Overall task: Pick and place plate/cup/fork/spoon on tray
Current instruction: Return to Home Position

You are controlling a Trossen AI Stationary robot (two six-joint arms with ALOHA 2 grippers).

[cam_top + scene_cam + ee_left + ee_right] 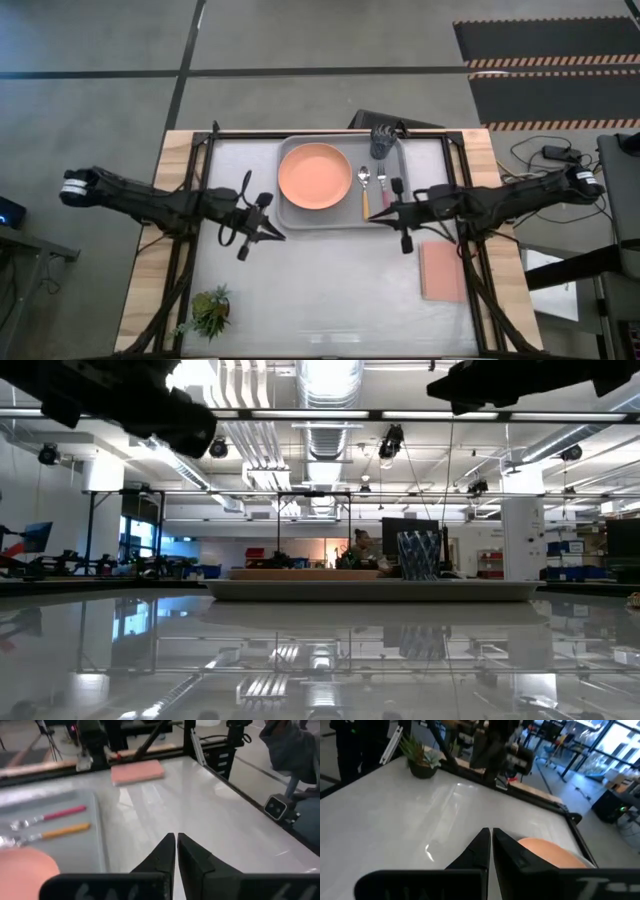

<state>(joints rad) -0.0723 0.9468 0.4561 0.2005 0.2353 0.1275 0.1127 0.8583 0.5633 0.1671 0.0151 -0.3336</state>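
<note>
Plate (315, 175) sits in the left half of the tray (290, 214), spoon (365, 190) and fork (381, 186) lying side by side to its right, cup (383, 141) up in the tray's far right corner. All four are on the tray, and nothing's in either gripper.

From table height most of that is hidden: the tray's rim hides the plate's lower part, only the cup (418, 554) stands clear above it, and spoon and fork don't show at all. Both arms are just dark shapes cut off along the upper edge there.

Left gripper (279, 234) hangs over bare table just off the tray's near left corner, fingers (162, 854) pressed together on nothing. Right gripper (373, 216) hangs at the tray's near edge, just below the spoon's handle, its fingers (479, 847) also closed and empty; whether it's touching the rim, I can't tell.

Open room: the whole near half of the table is bare between the arms, apart from a small plant (211, 309) near the left corner and a pink pad (442, 270) to the right.
</note>
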